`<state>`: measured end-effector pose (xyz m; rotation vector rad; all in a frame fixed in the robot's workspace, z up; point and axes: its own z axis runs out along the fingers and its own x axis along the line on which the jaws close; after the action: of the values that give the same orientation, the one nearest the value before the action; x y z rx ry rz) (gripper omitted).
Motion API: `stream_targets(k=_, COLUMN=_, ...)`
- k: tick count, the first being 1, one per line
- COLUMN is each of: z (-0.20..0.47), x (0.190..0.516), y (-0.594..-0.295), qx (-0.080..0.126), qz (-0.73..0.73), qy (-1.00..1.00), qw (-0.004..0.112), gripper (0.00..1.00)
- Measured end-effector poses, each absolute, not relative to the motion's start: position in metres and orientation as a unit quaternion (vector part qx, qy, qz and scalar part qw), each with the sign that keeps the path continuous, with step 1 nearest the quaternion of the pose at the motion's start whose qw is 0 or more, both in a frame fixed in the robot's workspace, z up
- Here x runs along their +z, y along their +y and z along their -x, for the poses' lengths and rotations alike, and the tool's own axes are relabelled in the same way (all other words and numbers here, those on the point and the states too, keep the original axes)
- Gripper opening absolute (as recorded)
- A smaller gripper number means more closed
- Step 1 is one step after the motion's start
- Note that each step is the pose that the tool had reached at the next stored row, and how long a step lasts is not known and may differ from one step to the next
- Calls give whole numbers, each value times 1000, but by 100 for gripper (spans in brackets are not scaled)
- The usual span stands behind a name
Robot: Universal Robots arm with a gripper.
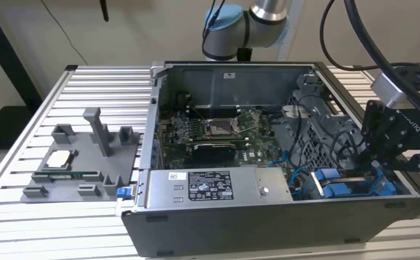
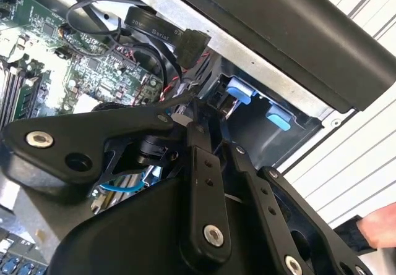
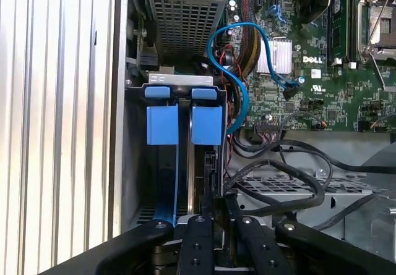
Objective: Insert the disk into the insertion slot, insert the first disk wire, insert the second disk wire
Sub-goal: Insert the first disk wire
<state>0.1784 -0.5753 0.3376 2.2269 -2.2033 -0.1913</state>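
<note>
The insertion slot [image 1: 354, 187] is the dark metal bay at the case's front corner, on the exterior view's right. The disk [image 3: 206, 125] stands edge-on in the insertion slot [image 3: 139, 164]. I see its blue frame and tabs; its silver face is hidden. My gripper [image 1: 391, 162] hangs just above the bay. In the first wrist view my gripper [image 3: 213, 210] is shut on a black disk wire connector [image 3: 210, 167] held against the disk's end, with its cables trailing off sideways. A second flat black disk wire [image 2: 192, 43] lies loose near the gripper [image 2: 197, 119].
The open computer case [image 1: 267, 233] lies on a slatted metal table [image 1: 101, 81]. Inside are the motherboard [image 1: 217, 132], a grey power-supply box [image 1: 217, 187] and a blue cable [image 3: 247, 52]. A grey fixture [image 1: 79, 162] sits on the exterior view's left. A person's hand [image 2: 378, 225] shows by the case.
</note>
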Motion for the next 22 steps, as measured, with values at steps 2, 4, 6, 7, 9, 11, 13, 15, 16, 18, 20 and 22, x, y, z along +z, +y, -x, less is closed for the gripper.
stream_targets(k=2, z=-178, x=337, y=-575, qx=-61, qz=-710, qy=-702, qw=2, gripper=19)
stream_targets(k=4, z=-179, x=336, y=-575, qx=-61, qz=-710, qy=-702, qw=1, gripper=19)
stream_targets(k=6, z=-179, x=335, y=-575, qx=-61, qz=-710, qy=-702, qw=1, gripper=19)
stream_targets(k=7, z=-179, x=336, y=-575, qx=-61, qz=-710, qy=-702, qw=1, gripper=19)
stream_targets(k=9, z=-179, x=336, y=-575, qx=-61, qz=-709, qy=-702, qw=1, gripper=19)
stream_targets(k=11, z=-179, x=336, y=-575, qx=-61, qz=-709, qy=-702, qw=2, gripper=19)
stream_targets(k=13, z=-179, x=334, y=-575, qx=-61, qz=-709, qy=-702, qw=1, gripper=19)
stream_targets(k=15, z=-179, x=332, y=-575, qx=-61, qz=-709, qy=-702, qw=2, gripper=19)
stream_targets(k=16, z=-178, x=332, y=-575, qx=-61, qz=-709, qy=-703, qw=2, gripper=20)
stream_targets(k=18, z=-178, x=331, y=-575, qx=-61, qz=-709, qy=-703, qw=2, gripper=26)
stream_targets(k=20, z=-179, x=333, y=-575, qx=-62, qz=-709, qy=-703, qw=2, gripper=33)
stream_targets(k=22, z=-178, x=336, y=-575, qx=-63, qz=-709, qy=-703, qw=3, gripper=33)
